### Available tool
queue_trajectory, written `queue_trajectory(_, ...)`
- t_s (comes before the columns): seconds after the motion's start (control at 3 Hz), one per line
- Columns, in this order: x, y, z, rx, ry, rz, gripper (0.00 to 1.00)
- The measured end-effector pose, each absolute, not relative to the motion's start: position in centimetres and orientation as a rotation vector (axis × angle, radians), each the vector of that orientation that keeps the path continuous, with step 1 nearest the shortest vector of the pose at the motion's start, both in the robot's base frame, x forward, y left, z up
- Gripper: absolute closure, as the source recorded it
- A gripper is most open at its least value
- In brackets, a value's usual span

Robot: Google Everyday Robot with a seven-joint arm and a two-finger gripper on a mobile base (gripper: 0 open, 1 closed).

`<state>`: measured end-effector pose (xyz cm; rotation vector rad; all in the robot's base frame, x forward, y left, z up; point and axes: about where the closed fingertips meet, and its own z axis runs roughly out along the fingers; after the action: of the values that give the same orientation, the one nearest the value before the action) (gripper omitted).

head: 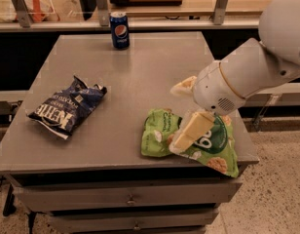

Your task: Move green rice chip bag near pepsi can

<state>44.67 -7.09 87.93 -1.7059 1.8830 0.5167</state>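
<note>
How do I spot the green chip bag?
Find the grey table and go to its front right corner, where the robot's hand reaches down. The green rice chip bag lies right under it, crinkly and light green with tan rice cakes pictured, unlike the dark blue chip bag on the left and the little pepsi can at the back.

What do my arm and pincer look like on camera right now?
White, smooth, rounded arm segments with a thin tan ring at the wrist. The pincer, over the green rice chip bag, has two flat cream fingers. No cables visible.
</note>
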Motion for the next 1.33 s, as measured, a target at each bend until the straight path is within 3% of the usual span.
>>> queue_trajectory(1.0, 44.8, -6.9, 86.8, -1.669, 1.848, 0.566, 0.87)
queue_trajectory(1.33, 46.4, -7.6, 88.4, -1.665, 1.833, 0.508, 1.00)
